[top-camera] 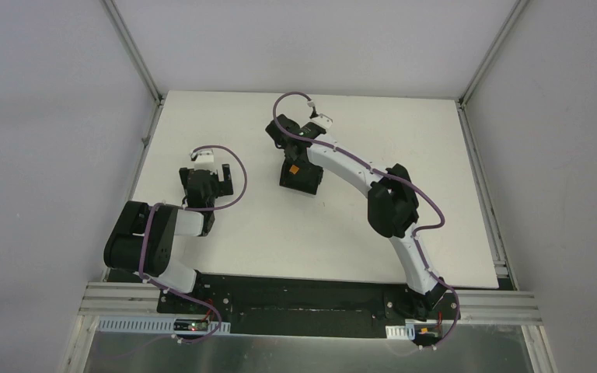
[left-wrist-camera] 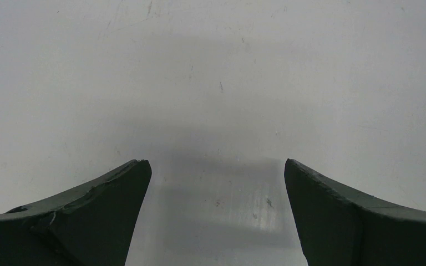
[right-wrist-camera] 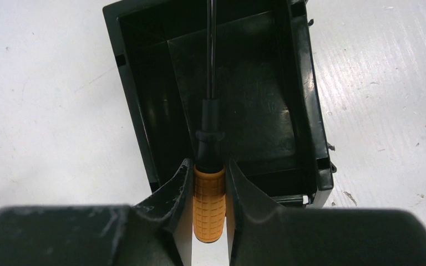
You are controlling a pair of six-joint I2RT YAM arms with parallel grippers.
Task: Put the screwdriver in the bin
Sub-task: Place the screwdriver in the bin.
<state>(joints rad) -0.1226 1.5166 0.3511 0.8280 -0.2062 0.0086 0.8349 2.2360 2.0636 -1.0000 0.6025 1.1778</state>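
Screwdriver [right-wrist-camera: 209,206] clamped by its orange handle in right end effector [right-wrist-camera: 208,169], shaft over bin [right-wrist-camera: 306,88]; left end effector [left-wrist-camera: 217,166] released, empty.

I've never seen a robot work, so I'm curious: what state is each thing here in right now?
screwdriver: clamped by its orange handle, shaft pointing into the bin, not yet released.
bin: upright on the table, open-topped, nothing else seen inside.
right claw: shut on the screwdriver.
left claw: open, holding nothing.
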